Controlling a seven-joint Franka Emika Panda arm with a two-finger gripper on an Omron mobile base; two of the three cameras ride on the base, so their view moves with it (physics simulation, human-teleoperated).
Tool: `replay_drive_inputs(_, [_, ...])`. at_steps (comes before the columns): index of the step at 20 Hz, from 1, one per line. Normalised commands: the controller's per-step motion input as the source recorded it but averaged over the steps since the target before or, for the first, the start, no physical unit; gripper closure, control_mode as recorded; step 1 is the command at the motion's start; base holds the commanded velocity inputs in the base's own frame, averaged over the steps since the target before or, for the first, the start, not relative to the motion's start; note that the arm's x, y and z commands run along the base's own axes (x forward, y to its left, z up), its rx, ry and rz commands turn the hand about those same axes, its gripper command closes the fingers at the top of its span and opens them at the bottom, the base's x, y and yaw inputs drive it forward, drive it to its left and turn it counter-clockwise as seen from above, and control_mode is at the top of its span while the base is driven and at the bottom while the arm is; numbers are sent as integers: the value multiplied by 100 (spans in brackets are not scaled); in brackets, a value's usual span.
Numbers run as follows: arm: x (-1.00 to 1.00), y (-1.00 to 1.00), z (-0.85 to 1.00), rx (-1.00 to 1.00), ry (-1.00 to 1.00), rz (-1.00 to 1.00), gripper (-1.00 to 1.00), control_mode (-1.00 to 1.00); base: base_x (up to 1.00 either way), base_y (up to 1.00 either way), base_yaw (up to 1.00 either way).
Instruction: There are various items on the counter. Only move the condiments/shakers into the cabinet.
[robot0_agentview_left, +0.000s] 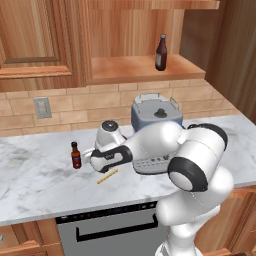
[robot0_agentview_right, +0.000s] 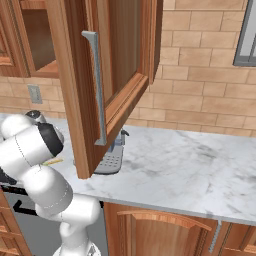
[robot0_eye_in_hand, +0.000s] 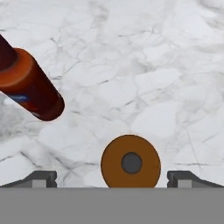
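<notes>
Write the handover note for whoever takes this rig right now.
Gripper: open, empty, looking straight down on the pepper shaker, which sits between its fingertips.
Done: dark brown bottle stands on the cabinet shelf.
Left: pepper shaker and red-labelled sauce bottle, both on the counter.
Leave the yellow stick and coffee machine where they are.
</notes>
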Motion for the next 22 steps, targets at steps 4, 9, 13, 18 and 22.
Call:
replay_drive_inputs(4, [5, 11, -10, -1, 1, 0, -100, -100, 0, 0, 0])
replay_drive_inputs(9, [7, 0, -5, -3, 0, 0, -100, -100, 0, 0, 0])
replay_drive_inputs(13, [2, 0, -2, -4, 0, 0, -100, -100, 0, 0, 0])
replay_drive_inputs(18, [5, 0, -1, -3, -1, 0, -100, -100, 0, 0, 0])
replay_drive_inputs(22, [4, -2, -1, -4, -8, 0, -100, -100, 0, 0, 0])
